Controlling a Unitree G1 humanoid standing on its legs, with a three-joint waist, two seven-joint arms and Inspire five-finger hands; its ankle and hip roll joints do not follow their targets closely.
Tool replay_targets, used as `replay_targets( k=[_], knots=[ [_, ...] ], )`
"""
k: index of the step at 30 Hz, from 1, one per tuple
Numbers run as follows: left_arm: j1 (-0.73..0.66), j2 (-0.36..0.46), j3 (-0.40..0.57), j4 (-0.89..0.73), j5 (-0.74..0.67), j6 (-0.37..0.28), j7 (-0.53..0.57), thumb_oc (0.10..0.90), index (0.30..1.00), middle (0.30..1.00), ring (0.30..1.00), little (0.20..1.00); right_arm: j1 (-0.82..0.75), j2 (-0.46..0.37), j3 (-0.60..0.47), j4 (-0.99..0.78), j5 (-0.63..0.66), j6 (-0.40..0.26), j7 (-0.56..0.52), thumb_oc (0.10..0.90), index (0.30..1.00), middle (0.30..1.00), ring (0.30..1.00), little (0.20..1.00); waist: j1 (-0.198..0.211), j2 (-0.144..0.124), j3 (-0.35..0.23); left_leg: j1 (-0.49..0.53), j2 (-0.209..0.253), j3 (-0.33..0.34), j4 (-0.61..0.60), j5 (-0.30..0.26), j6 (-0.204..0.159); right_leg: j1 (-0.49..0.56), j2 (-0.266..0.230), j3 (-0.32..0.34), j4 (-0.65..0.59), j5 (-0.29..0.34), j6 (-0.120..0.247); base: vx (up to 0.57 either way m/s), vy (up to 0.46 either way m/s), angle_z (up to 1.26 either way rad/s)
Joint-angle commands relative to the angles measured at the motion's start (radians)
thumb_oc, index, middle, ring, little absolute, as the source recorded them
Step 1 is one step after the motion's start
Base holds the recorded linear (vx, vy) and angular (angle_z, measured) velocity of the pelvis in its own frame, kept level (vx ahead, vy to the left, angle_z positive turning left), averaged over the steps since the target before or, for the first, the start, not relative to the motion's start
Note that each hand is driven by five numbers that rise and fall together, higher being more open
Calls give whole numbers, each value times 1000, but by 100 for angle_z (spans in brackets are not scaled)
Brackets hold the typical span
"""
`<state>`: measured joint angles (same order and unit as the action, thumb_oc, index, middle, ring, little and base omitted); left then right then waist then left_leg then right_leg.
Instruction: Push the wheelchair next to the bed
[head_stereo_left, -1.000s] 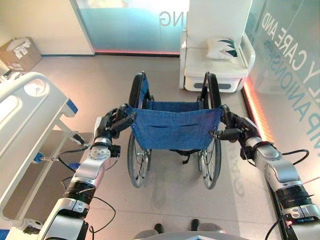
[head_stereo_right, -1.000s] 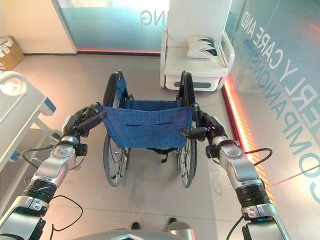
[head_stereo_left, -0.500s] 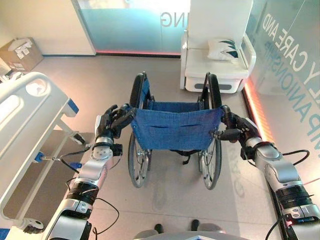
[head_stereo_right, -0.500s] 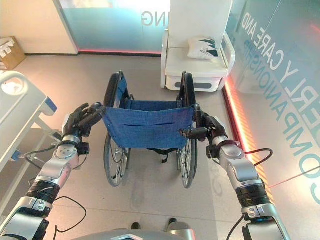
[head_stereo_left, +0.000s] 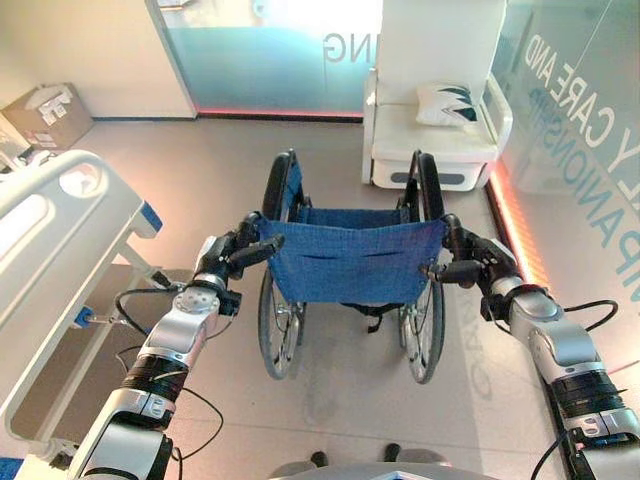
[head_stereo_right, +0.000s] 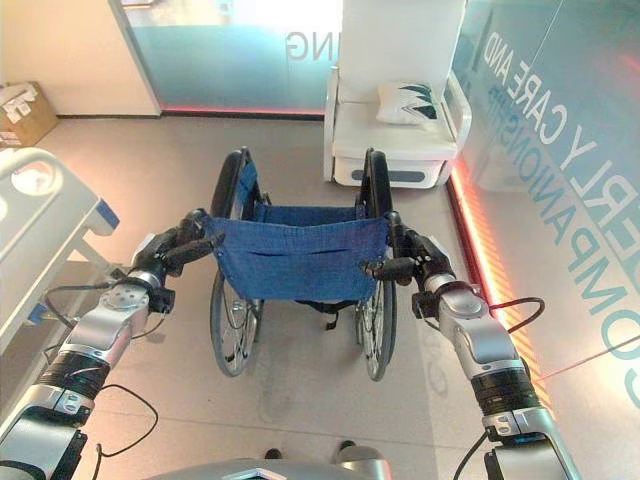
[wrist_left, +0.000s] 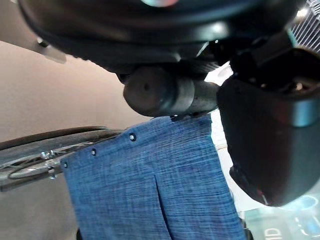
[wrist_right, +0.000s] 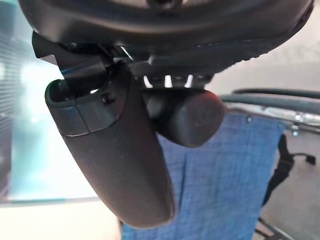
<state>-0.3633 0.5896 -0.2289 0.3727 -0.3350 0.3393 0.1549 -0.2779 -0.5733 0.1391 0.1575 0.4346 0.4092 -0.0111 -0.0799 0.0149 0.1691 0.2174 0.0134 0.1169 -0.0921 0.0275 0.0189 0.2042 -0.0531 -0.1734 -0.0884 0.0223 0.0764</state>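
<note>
Beige floor, hospital bed at left, white armchair ahead. Blue-backed wheelchair mid-floor, apart from bed. Left hand curled round left push handle; right hand curled round right push handle.

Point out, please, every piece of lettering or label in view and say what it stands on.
Glass wall on the right: large pale lettering, cut off at the view's edge.
Frosted glass partition at the back: the tail of one pale word.
Brown cardboard box: white labels, too small to read.
Blue-backed wheelchair: no print seen.
</note>
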Motion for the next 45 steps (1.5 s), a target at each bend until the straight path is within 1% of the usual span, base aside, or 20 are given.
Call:
replay_targets(
  k=[1, 4, 6, 7, 8, 9, 13, 14, 15, 16, 17, 19, 22, 25, 35, 37, 40, 41, 45],
  knots=[
    [-147, -27, -82, 11, 23, -18, 25, 800, 900, 900, 900, 900, -88, 63, 167, -64, 11, -45, 64, 800, 900, 900, 900, 900, 33, -11, -34, -30, -43, 42, 5, -25, -13, -41, 5, -12, 43, -3, 32, 0, 0, 0],
    [-147, -29, -79, 28, 17, -38, 47, 800, 900, 900, 900, 900, -93, 64, 167, -61, 16, -42, 59, 800, 900, 900, 900, 900, 34, -12, -33, -31, -43, 41, 5, -25, -13, -41, 5, -11, 41, -1, 32, 0, 0, 0],
    [-148, -34, -74, 31, 9, -64, 56, 800, 900, 900, 900, 900, -93, 65, 165, -60, 16, -41, 59, 800, 900, 900, 900, 900, 34, -13, -34, -31, -44, 41, 5, -26, -13, -41, 5, -10, 40, -1, 33, 0, 0, 0],
    [-149, -41, -68, 25, -17, -120, 71, 800, 900, 900, 900, 900, -91, 68, 169, -55, 19, -46, 57, 800, 900, 900, 900, 900, 33, -14, -35, -31, -43, 42, 5, -25, -14, -41, 5, -9, 41, -1, 33, 0, 0, 0],
    [-146, -49, -62, 19, -28, -145, 74, 800, 900, 900, 900, 900, -87, 71, 168, -54, 15, -48, 58, 800, 900, 900, 900, 900, 33, -15, -36, -31, -43, 43, 5, -25, -14, -41, 5, -9, 40, -1, 32, 0, 0, 0],
    [-144, -53, -58, 11, -32, -153, 75, 800, 900, 900, 900, 900, -83, 73, 167, -55, 13, -51, 60, 800, 900, 900, 900, 900, 33, -15, -35, -31, -43, 43, 5, -25, -14, -42, 5, -8, 40, -1, 31, 0, 0, 0],
    [-122, -90, -44, -20, -47, -235, 39, 800, 900, 900, 900, 900, -57, 87, 158, -54, 3, -73, 70, 800, 900, 900, 900, 900, 34, -19, -33, -32, -40, 45, 5, -26, -14, -41, 6, -7, 40, -2, 30, 0, 0, 0],
    [-119, -94, -44, -26, -52, -244, 32, 726, 789, 789, 789, 789, -54, 89, 157, -54, 6, -76, 74, 800, 900, 900, 900, 900, 34, -20, -33, -32, -40, 44, 5, -26, -14, -41, 6, -6, 40, -2, 30, 0, 0, 0],
    [-112, -102, -43, -37, -71, -268, 3, 587, 580, 580, 580, 580, -50, 92, 155, -55, 17, -79, 82, 676, 714, 714, 714, 714, 34, -21, -32, -31, -39, 42, 5, -27, -14, -41, 7, -5, 40, -1, 29, 0, 0, 0],
    [-105, -108, -41, -46, -86, -287, -24, 409, 314, 314, 314, 314, -47, 94, 154, -55, 20, -80, 87, 431, 347, 347, 347, 347, 35, -22, -32, -31, -39, 41, 5, -27, -14, -40, 7, -4, 39, -2, 29, 0, 0, 0],
    [-102, -112, -41, -51, -105, -299, -49, 400, 300, 300, 300, 300, -45, 94, 152, -55, 22, -82, 91, 400, 300, 300, 300, 300, 36, -22, -32, -30, -39, 41, 5, -28, -14, -38, 8, -3, 38, -1, 29, 0, 0, 0],
    [-96, -121, -42, -60, -116, -322, -78, 400, 300, 300, 300, 300, -42, 95, 148, -55, 21, -84, 100, 400, 300, 300, 300, 300, 35, -22, -33, -29, -36, 45, 5, -29, -17, -37, 8, -5, 36, -1, 29, 0, 0, 0],
    [-95, -124, -46, -73, -114, -336, -97, 400, 300, 300, 300, 300, -38, 98, 147, -54, 15, -86, 102, 400, 300, 300, 300, 300, 34, -23, -34, -27, -34, 46, 5, -29, -19, -33, 10, -8, 32, 1, 28, 0, 0, 0],
    [-98, -120, -48, -79, -117, -337, -106, 400, 300, 300, 300, 300, -40, 98, 146, -52, 11, -81, 105, 400, 300, 300, 300, 300, 35, -23, -36, -26, -33, 44, 5, -30, -20, -29, 10, -10, 29, 1, 28, 0, 0, 0],
    [-84, -111, -51, -110, -112, -316, -112, 400, 300, 300, 300, 300, -44, 94, 154, -51, 8, -76, 115, 400, 300, 300, 300, 300, 52, -23, -39, -25, -44, -11, 5, -26, -14, -23, 14, 4, 31, -6, 23, 11, 2, 2],
    [-79, -110, -54, -113, -101, -303, -109, 400, 300, 300, 300, 300, -44, 93, 154, -53, 3, -75, 117, 400, 300, 300, 300, 300, 55, -23, -41, -25, -48, -23, 5, -26, -12, -20, 15, 7, 30, -6, 22, 26, 6, 4],
    [-73, -104, -58, -115, -73, -255, -119, 400, 300, 300, 300, 300, -48, 91, 156, -54, -4, -72, 119, 400, 300, 300, 300, 300, 61, -22, -44, -25, -50, -32, 5, -26, -12, -18, 14, 4, 29, -7, 23, 0, 0, 0],
    [-76, -95, -65, -114, -56, -228, -124, 400, 300, 300, 300, 300, -55, 89, 158, -53, -5, -68, 116, 400, 300, 300, 300, 300, 64, -22, -44, -24, -50, -34, 5, -26, -12, -17, 12, 0, 29, -7, 24, 0, 0, 0],
    [-80, -82, -74, -100, -49, -208, -116, 400, 300, 300, 300, 300, -74, 83, 169, -49, -3, -57, 117, 400, 300, 300, 300, 300, 68, -21, -45, -23, -51, -31, 5, -26, -12, -14, 9, -12, 30, -7, 26, 3, 4, 2]
  ],
)
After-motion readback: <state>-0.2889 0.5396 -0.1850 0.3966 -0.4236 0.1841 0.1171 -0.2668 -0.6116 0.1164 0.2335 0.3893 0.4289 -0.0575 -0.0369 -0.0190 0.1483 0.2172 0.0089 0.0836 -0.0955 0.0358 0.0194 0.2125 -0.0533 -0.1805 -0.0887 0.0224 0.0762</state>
